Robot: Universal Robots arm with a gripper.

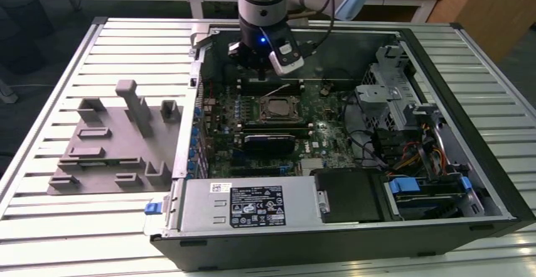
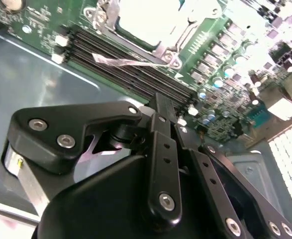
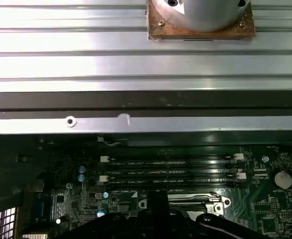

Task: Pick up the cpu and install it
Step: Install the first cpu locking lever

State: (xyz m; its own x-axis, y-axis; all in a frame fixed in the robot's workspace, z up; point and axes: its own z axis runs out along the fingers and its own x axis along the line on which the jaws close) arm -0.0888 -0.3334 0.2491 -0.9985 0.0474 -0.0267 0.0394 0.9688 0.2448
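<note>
The cpu (image 1: 279,108) lies flat in the silvery socket frame on the motherboard, in the middle of the open computer case (image 1: 469,183). In the second wrist view its pale top (image 2: 146,17) shows inside the metal frame, past the memory slots. My gripper (image 1: 261,75) hangs above the board just behind the socket, toward the case's back wall. It is shut with nothing in it, and its black linkage (image 2: 160,107) narrows to a point short of the socket. In the first wrist view the gripper's tip (image 3: 158,199) covers part of the socket frame (image 3: 213,201).
A grey fixture plate (image 1: 117,145) with upright blocks sits on the slatted table at the exterior view's left. Inside the case are the power supply (image 1: 251,205) at the front, a drive cage (image 1: 390,98) and cables (image 1: 402,151) at the right, and memory slots (image 3: 170,169) beside the socket.
</note>
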